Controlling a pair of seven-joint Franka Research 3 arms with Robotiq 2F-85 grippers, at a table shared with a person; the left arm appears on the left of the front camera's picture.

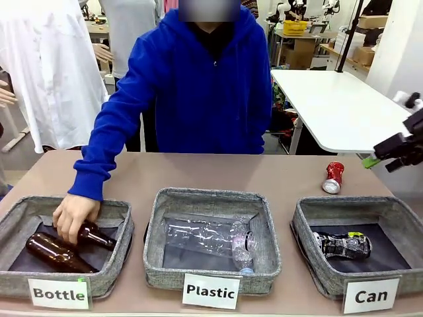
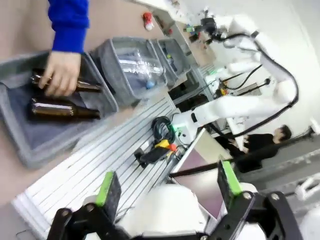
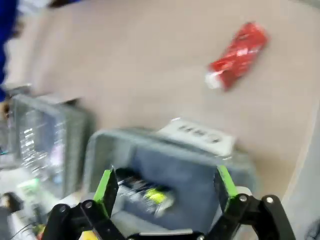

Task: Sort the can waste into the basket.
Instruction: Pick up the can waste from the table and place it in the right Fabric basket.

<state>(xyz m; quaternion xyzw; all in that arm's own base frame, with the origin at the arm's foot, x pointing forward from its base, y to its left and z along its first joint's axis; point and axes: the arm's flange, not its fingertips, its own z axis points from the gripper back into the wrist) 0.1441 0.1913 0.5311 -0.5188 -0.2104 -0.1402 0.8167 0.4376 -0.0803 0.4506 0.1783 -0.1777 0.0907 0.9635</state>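
A dented red can point(image 1: 334, 177) lies on the brown table just beyond the grey basket point(image 1: 305, 221) labelled "Can". A black-and-silver can point(image 1: 344, 245) with yellow-green marks lies inside that basket. My right gripper point(image 1: 380, 155) hangs open above the table's right edge, to the right of the red can. In the right wrist view its fingers point(image 3: 106, 185) stand wide apart over the basket point(image 3: 150, 142) and the black can point(image 3: 145, 192), with the red can point(image 3: 237, 55) farther off. My left gripper point(image 2: 167, 182) is open and holds nothing, well off the table. The red can point(image 2: 147, 19) shows far away.
A middle basket point(image 1: 211, 195) labelled "Plastic" holds clear bottles. In the left basket point(image 1: 20, 205), labelled "Bottle", lie two brown bottles, and the person's hand point(image 1: 76, 214) rests on one. A white table point(image 1: 337, 105) stands behind at the right.
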